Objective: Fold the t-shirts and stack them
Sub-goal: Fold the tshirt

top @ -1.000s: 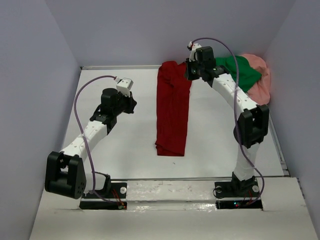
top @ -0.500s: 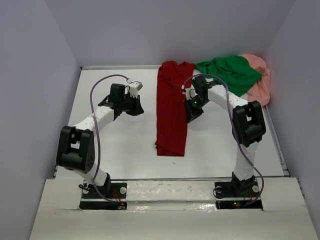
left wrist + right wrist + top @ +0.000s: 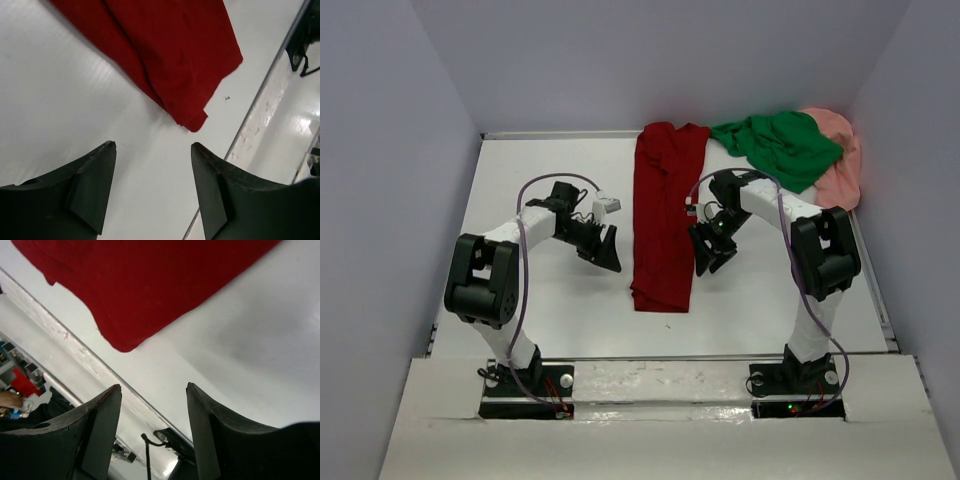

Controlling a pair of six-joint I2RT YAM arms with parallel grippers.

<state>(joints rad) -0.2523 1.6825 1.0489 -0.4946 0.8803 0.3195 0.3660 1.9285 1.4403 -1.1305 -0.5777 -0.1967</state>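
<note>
Flanking the long-folded dark red t-shirt, the left gripper and right gripper are hovering spread and empty, probably lining up to pinch its 2 near corners.

Bright, even light fills my views; shadows on the tabletop are faint. The glossy strip along its near edge glares; my left fingers look soft.

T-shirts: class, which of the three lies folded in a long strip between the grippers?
The dark red t-shirt; the green t-shirt and pink t-shirt lie bunched together in the far right corner.
</note>
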